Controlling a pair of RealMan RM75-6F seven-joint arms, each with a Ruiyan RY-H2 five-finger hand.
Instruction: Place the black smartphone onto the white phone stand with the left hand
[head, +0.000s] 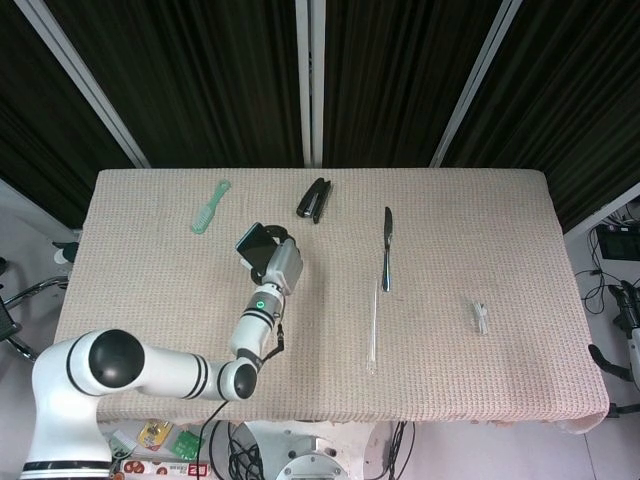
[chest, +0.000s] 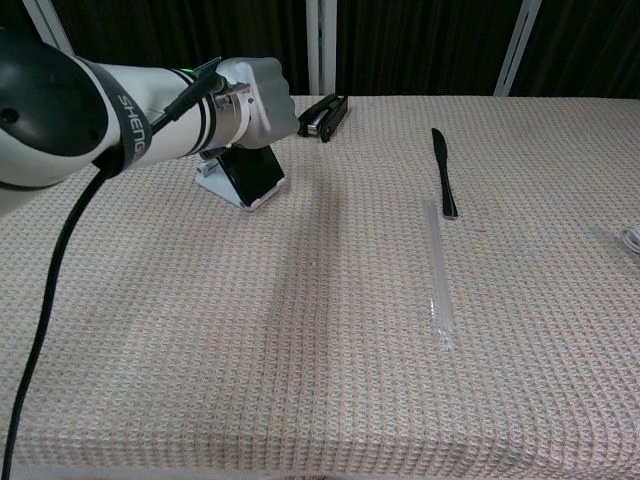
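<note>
The black smartphone (chest: 250, 172) leans tilted on the white phone stand (chest: 212, 178) at the table's back left. My left hand (chest: 258, 98) sits over the phone's upper edge, curled around it, with its black fingers showing at the phone's sides. From the head view, the smartphone (head: 253, 240) shows just up and left of the left hand (head: 284, 263). My right hand appears only at the far right edge of the head view.
A black stapler (chest: 322, 115) lies just behind the stand, and a green comb (head: 210, 208) lies to the far left. A black knife (chest: 443, 172) and a clear tube (chest: 437, 270) lie mid-table. A small white item (head: 481, 317) is at the right.
</note>
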